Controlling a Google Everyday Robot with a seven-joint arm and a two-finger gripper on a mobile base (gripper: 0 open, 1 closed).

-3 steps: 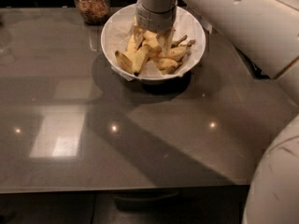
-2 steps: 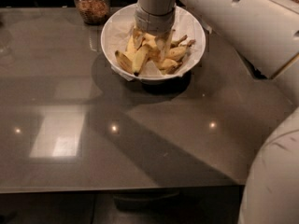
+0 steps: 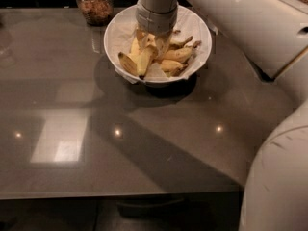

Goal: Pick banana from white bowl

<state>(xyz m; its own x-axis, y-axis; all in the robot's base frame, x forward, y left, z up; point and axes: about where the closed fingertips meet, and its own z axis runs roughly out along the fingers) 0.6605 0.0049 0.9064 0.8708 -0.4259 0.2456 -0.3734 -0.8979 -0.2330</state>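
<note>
My end effector (image 3: 152, 38) sat low in the white bowl (image 3: 113, 32) over the banana (image 3: 144, 60), nearly closed and still closing. It looked like soft, light fruit, so I'd grip mid-body, gently.

The pale grey pincer (image 3: 153, 43) sits low in the white bowl (image 3: 115, 32), against the yellow banana (image 3: 143, 62). The desk (image 3: 144, 143) is glossy grey-brown; the jar (image 3: 95, 4) holds reddish-brown bits.

Likely a home or break-room: glossy table (image 3: 144, 148), snack jar (image 3: 95, 5), gripper (image 3: 153, 46) in white bowl (image 3: 111, 35).
</note>
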